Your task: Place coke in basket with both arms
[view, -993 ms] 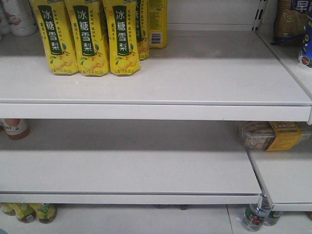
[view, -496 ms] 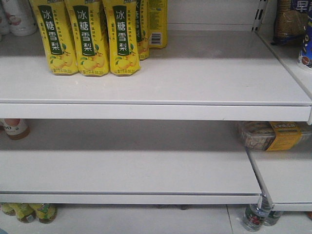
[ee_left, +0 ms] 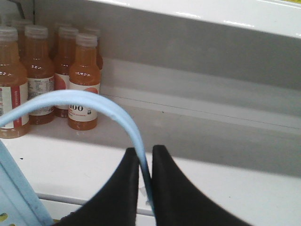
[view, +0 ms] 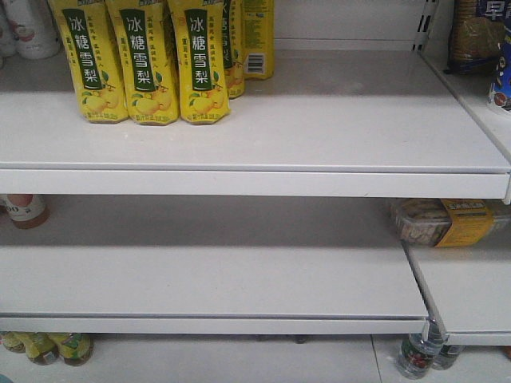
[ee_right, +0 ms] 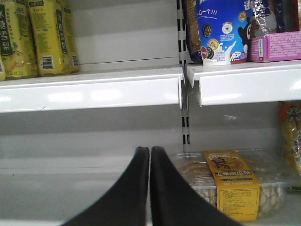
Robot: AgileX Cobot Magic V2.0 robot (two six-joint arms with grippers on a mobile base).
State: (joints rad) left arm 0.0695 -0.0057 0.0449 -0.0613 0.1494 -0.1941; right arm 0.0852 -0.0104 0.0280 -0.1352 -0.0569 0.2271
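The white shelving (view: pixel 255 144) is the landmark, and it fills the front view: two long boards, with a narrower bay joining at the right. On the upper board, at its left end, stands a row of yellow pear-drink bottles (view: pixel 148 64). On the lower board, far left, orange juice bottles (ee_left: pixel 83 80) stand in a cluster against the back wall. In the right bay at the same height lies a clear tray of biscuits with a yellow sleeve (ee_right: pixel 233 186).

The basket (ee_left: pixel 19 197) shows only as a pale blue corner below the front edge of the lower board, in the left wrist view. One of its handles (ee_left: pixel 89 101) arcs upward in front of the juice bottles.

The left gripper (ee_left: pixel 145 160) is pinched onto that handle, with the thin blue strap caught between its fingers. The right gripper (ee_right: pixel 149 162) faces the lower board beside the biscuit tray, its fingers pressed together with nothing between them.

No coke is visible in any view. Judging from this, the basket is in hand, but finding, grasping and dropping in the coke remain.
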